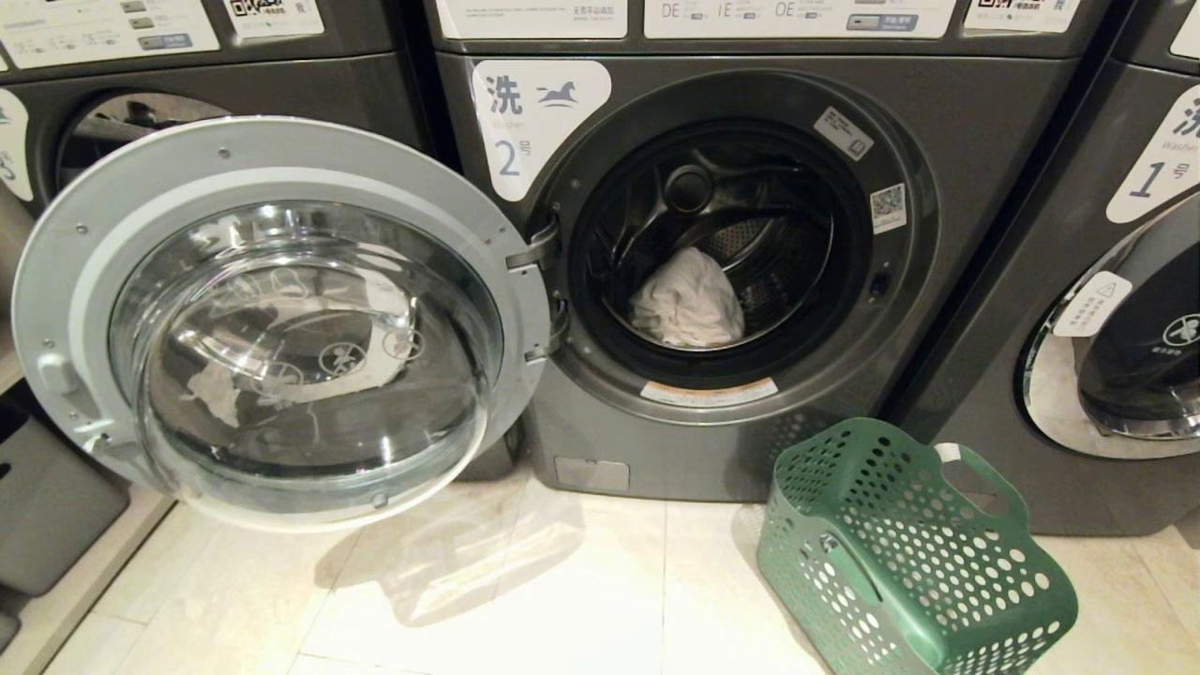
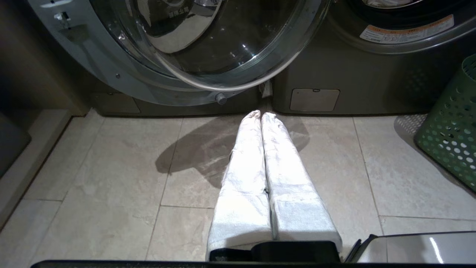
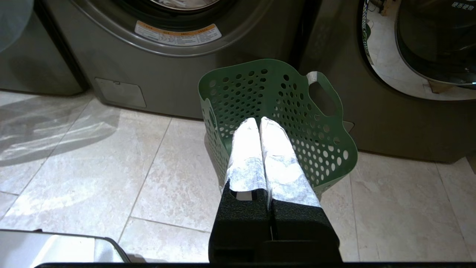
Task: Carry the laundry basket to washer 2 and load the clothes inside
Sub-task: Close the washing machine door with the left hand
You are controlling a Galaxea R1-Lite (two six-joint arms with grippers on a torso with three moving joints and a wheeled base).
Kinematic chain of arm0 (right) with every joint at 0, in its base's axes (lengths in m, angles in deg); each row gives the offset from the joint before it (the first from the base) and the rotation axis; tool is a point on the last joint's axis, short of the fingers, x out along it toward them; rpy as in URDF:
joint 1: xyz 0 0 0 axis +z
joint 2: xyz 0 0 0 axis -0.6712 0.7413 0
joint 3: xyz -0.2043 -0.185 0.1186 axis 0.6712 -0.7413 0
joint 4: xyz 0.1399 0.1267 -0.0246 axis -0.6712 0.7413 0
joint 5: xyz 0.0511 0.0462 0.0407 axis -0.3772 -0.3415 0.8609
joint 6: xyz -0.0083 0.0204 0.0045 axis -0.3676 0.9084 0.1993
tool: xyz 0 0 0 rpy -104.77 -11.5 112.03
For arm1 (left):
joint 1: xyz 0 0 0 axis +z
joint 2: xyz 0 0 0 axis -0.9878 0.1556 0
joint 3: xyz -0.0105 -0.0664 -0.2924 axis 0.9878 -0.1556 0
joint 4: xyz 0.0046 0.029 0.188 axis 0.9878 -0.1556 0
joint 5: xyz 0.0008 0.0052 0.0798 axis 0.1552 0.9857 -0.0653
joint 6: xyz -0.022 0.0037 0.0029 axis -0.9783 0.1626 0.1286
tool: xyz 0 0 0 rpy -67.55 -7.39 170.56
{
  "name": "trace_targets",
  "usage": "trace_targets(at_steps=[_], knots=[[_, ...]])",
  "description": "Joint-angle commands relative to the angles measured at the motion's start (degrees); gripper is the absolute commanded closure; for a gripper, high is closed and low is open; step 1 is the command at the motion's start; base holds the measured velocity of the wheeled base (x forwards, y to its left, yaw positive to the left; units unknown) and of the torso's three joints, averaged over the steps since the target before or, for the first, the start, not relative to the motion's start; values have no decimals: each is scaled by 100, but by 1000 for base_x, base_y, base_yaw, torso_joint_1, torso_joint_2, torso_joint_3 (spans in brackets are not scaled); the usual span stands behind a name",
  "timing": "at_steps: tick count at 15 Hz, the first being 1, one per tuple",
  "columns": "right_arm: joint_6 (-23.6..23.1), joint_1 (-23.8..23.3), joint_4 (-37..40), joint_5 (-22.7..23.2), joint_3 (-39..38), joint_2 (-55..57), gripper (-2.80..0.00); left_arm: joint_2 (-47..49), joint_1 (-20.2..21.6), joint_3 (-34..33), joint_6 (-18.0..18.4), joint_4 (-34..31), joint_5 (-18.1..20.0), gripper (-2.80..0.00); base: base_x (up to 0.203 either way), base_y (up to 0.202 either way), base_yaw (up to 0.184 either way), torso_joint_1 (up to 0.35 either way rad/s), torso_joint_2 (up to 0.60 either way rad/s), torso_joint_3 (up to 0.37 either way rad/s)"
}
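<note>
Washer 2 (image 1: 712, 253) stands straight ahead of you, its round glass door (image 1: 281, 323) swung fully open to the left on its hinge; inside the dark drum lies a crumpled white garment (image 1: 687, 302) — the only piece of clothing you can make out from the head camera. The laundry basket (image 1: 905, 553) rests on the pale tiled floor (image 1: 525, 600) just in front of the machines, low and to the right, between washer 2 and the grey washer marked 1 (image 1: 1116, 309); it stands upright so its open mouth faces up, and it looks empty.

Neither arm shows in your head view. Your left gripper (image 2: 260, 116) hangs low over the tiles, its white-wrapped fingers (image 2: 247, 156) pressed together with nothing between them, pointing at the base of the machines below the open door's lower rim; the basket's edge sits off to one side. Your right gripper (image 3: 259, 122) is likewise closed and empty — its fingers (image 3: 277, 156) point at the basket's perforated wall; whether they touch it you cannot tell.
</note>
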Motion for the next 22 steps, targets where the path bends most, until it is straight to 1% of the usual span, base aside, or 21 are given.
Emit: trace_targets(at_steps=[1, 2, 3, 4, 5, 6, 8, 9, 11, 13, 14, 15, 16, 19, 20, 22], knots=[[11, 0, -15, -4, -10, 9, 0, 3, 0, 225, 226, 42, 50, 0, 0, 0, 0, 0, 0, 0], [11, 0, -15, -4, -10, 9, 0, 33, 0, 646, 363, 28, 120, 0, 0, 0, 0, 0, 0, 0], [11, 0, -6, 5, -10, 9, 0, 169, 4, 1241, 442, -13, 160, 0, 0, 0, 0, 0, 0, 0], [11, 0, -6, 5, -10, 9, 0, 481, 16, 1932, 513, -83, 164, 0, 0, 0, 0, 0, 0, 0], [8, 0, -15, 5, -10, 9, 0, 992, 25, 2634, 567, -175, 140, 0, 0, 0, 0, 0, 0, 0], [2, 0, -15, 5, -10, 9, 0, 1644, 31, 3329, 602, -280, 110, 0, 0, 0, 0, 0, 0, 0], [-15, 0, -15, 5, -10, 9, 0, 3523, 50, 4981, 612, -504, 24, 0, 0, 0, 0, 0, 0, 0], [-24, 0, -15, 5, -10, 9, 0, 4363, 86, 5688, 596, -585, -67, 0, 0, 0, 0, 0, 0, 0], [-59, 0, -2, 5, -1, 9, 0, 6002, 261, 7052, 553, -693, -265, 0, 0, 0, 0, 0, 0, 0], [-37, 0, -6, 5, -9, 9, 0, 7180, 647, 7999, 398, -676, -349, 0, 0, 0, 0, 0, 0, 0], [11, 0, -6, 5, -10, 9, 0, 7656, 1046, 8364, 280, -623, -316, 0, 0, 0, 0, 0, 0, 0], [20, 0, -15, 5, -10, 9, 0, 7974, 1514, 8623, 198, -596, -226, 0, 0, 0, 0, 0, 0, 0], [37, 0, -15, 5, -10, 9, 0, 8306, 1913, 8851, 131, -592, -40, 0, 0, 0, 0, 0, 0, 0], [55, 0, -15, 5, -10, 9, 0, 8981, 2735, 9226, 20, -658, 810, 0, 0, 0, 0, 0, 0, 0], [55, 0, -15, 5, -10, 9, 0, 9205, 2971, 9334, -67, -658, 1094, 0, 0, 0, 0, 0, 0, 0], [55, 0, -15, 5, -10, 9, 0, 9581, 3205, 9607, -607, -693, 1786, 0, 0, 0, 0, 0, 0, 0]])
